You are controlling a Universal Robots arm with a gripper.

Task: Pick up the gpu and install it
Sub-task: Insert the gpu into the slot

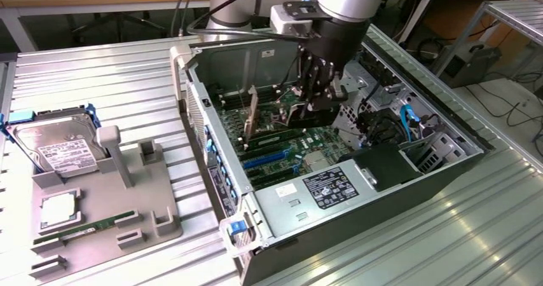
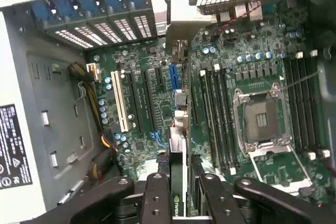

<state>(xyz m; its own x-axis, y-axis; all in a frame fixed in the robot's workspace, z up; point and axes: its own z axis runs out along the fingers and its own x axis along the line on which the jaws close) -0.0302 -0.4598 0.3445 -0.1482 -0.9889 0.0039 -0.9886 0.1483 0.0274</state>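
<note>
ribbed metal table (image 1: pixel 102 76), open case (image 1: pixel 382 235); hand (image 1: pixel 316 105) clamped on gpu (image 2: pixel 178 174), edge-on over motherboard (image 2: pixel 152 108), clear of case walls.

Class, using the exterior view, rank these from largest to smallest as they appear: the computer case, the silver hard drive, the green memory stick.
1. computer case
2. hard drive
3. memory stick, nearly as long as the drive but far thinner
</note>
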